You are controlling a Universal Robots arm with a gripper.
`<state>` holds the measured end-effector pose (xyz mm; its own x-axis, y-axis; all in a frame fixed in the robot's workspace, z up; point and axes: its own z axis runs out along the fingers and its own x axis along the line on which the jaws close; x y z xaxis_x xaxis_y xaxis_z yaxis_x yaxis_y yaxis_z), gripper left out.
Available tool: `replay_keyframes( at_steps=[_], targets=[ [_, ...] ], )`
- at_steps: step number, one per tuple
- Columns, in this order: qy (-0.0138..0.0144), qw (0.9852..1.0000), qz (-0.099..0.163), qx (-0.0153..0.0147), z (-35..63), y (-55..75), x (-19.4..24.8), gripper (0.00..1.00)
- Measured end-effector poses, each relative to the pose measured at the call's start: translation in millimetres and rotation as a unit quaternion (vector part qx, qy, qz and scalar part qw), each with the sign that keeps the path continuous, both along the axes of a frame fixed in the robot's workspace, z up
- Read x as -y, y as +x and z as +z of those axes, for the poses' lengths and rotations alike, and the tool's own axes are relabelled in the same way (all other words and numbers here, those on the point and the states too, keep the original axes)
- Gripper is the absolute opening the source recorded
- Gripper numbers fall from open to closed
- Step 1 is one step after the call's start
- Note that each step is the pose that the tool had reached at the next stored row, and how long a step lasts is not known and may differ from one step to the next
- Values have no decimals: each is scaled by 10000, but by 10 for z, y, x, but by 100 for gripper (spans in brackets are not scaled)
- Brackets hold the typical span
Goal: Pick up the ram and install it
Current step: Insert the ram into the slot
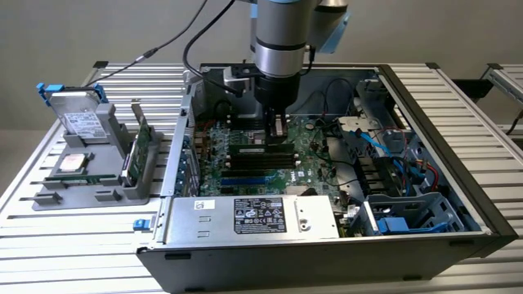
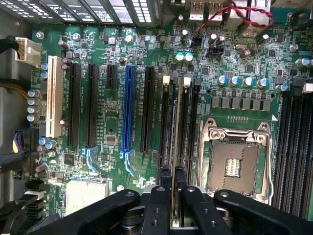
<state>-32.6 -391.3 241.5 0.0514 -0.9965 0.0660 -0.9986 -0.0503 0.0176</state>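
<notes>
Closest, the gripper (image 2: 173, 172) pinches narrowly on the ram (image 2: 176, 122), seen edge-on. The ram's long axis runs straight out between the jaws, parallel to the memory slots (image 2: 194, 122) on the motherboard (image 2: 112, 122). Whether it is seated I cannot tell.

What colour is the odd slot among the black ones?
The slot is blue, best in wrist view.

Plain grey wall (image 1: 82, 30) out back. Slatted aluminium table (image 1: 73, 257) underneath, silver ribs across the top. Another table (image 1: 508, 79) like it off at the exterior view's right. Soft, even lighting all over.
</notes>
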Motion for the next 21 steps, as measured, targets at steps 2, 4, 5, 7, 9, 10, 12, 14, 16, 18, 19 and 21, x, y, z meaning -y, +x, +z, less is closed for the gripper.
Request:
replay_keyframes(
  at_steps=[2,4,5,7,9,10,12,14,16,18,19,21],
  targets=[
    [1,10000,0,1,-37,7,9,14],
    [-2,10000,0,-1,-52,11,18,14],
    [-1,10000,-1,-2,-52,12,20,14],
    [-2,10000,0,-4,-53,13,31,14],
    [-2,10000,0,-4,-64,15,41,14],
    [-3,10000,0,-6,-68,19,44,14],
    [-4,10000,0,-9,-79,26,47,14],
    [-7,10000,0,-12,-93,29,56,14],
    [-19,10000,-1,-17,-100,30,57,14],
    [-32,10000,0,-20,-116,31,58,14],
    [-38,10000,0,-21,-121,32,58,14],
    [-43,10000,0,-25,-122,31,59,14]
  ],
)
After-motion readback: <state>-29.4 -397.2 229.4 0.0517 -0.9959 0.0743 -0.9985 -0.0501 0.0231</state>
